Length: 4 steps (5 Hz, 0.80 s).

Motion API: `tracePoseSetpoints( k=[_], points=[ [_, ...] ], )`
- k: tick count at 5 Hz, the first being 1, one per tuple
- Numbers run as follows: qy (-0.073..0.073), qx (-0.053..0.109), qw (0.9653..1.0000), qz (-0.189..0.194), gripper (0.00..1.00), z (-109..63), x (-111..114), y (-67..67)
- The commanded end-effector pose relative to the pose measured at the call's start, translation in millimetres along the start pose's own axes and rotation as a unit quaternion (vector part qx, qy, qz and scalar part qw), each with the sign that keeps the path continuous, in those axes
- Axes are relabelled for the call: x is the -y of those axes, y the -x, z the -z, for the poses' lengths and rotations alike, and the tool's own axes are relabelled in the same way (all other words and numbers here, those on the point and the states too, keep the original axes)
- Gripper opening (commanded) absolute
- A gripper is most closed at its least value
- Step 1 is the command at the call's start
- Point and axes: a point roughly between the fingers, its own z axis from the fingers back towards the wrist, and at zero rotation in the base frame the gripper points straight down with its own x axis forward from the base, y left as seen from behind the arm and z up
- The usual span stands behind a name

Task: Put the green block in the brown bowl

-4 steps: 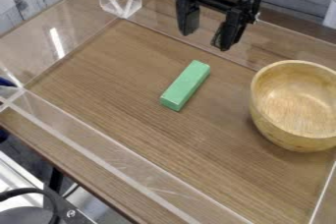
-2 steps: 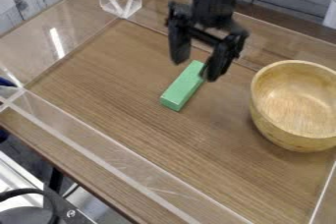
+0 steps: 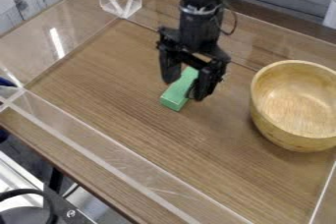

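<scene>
Spread wide, the gripper [image 3: 186, 78] straddles the single green block [image 3: 180, 91], which lies flat on the wooden table [image 3: 118, 120], long axis running diagonally, left of the one brown bowl [image 3: 297, 103].

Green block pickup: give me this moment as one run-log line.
phase: pre-grasp | gripper: open, pointing down, fingers straddling green block | block: on table, not lifted | brown bowl: empty, right of block
</scene>
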Motion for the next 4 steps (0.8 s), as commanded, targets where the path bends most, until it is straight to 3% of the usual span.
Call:
tracePoseSetpoints(
  k=[1, 3, 4],
  points=[
    [-0.003, 0.030, 0.9995, 0.005, 1.00, -4.6, -5, -12.9],
    [-0.002, 0.050, 0.9987, 0.011, 1.00, -6.3, -5, -24.3],
    [-0.001, 0.068, 0.9976, 0.013, 1.00, -17.0, -4, -24.4]
  ],
)
